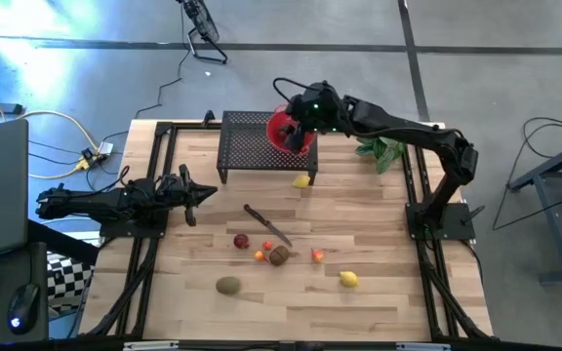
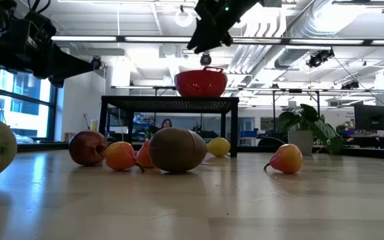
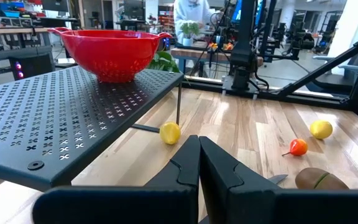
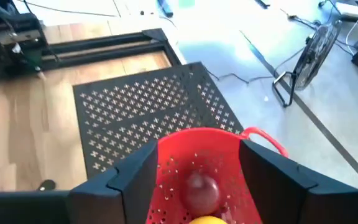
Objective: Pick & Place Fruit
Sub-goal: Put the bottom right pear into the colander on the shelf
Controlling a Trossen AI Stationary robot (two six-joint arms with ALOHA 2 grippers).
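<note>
Two hands: left hand (image 1: 191, 191) waited shut at the desk's (image 1: 379, 302) left. Loose fruit (image 1: 278, 255) lay mid-desk, looking small, smooth, roll-prone; grip across the middle. Right hand (image 1: 293, 132) hovered open, empty, over the red colander (image 4: 201, 180).

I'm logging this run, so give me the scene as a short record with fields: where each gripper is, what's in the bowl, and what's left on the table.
right gripper: open, above the red colander
left gripper: shut, idle at the table's left side
colander position: on the black perforated shelf
colander contents: dark red fruit and part of a yellow fruit
fruit left on table: lemon by the shelf, lemon near the front, two kiwis, one red fruit, small orange ones
other items: knife, green leafy bunch
</note>
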